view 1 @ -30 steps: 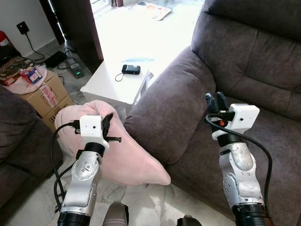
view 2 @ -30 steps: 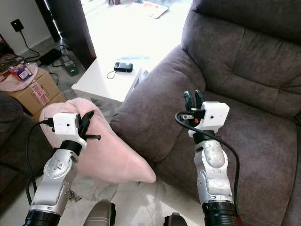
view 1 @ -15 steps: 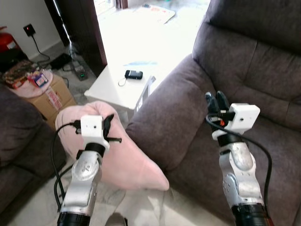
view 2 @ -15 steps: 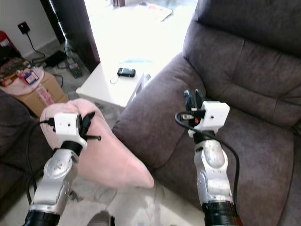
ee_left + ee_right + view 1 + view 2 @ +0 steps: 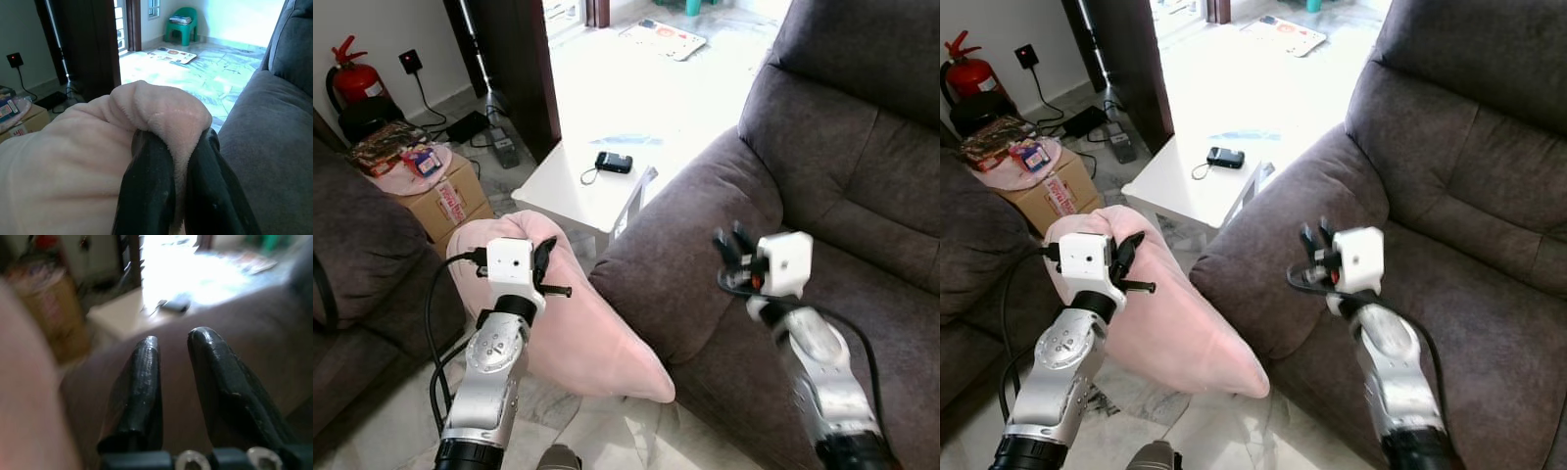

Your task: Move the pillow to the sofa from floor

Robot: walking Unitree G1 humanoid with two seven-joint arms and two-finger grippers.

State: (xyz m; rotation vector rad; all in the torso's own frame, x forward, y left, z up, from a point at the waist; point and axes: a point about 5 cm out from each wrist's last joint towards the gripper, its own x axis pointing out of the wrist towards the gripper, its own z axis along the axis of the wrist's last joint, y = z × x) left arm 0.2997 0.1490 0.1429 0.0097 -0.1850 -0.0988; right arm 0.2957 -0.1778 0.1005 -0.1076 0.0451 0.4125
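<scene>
L hand is clamped tight on a fold of the pink pillow, same grip as 1 s ago. R hand, fingers a little apart & empty, has swung in toward the pillow from over the sofa seat; it now sits above the armrest. Only L hand holds the pillow. Pillow's bulk hangs below L hand, low end near the floor, leaning on the armrest. Beyond: white surface w/ a small black device.

right wrist view blurred | pillow lower corner right of left arm
</scene>
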